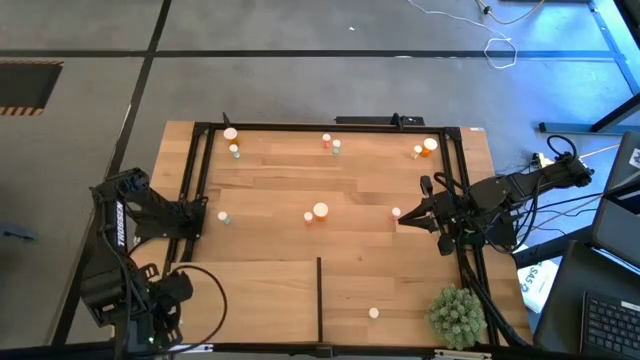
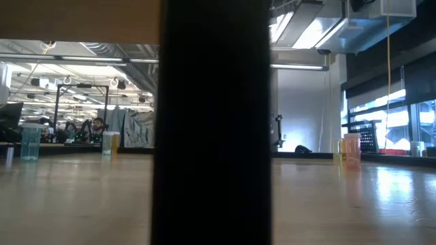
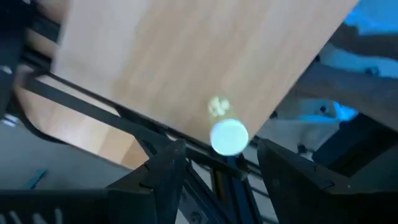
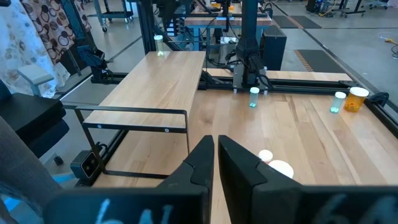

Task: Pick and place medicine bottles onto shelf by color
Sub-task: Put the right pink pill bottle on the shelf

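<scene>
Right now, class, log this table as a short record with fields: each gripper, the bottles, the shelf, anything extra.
left gripper: open, a greenish white-capped bottle below its fingers, at the table's left edge
right gripper: shut, empty, over the table's right side
loose bottles: scattered, including a wide orange bottle at the far right
shelf: light board with dark divider, one bottle on the right half
extra: spiky green plant ball

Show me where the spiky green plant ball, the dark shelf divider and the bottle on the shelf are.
Spiky green plant ball [image 1: 457, 315], high view, middle of the ball.
Dark shelf divider [image 1: 319, 298], high view, midway along it.
Bottle on the shelf [image 1: 374, 313], high view, its white cap.
</scene>
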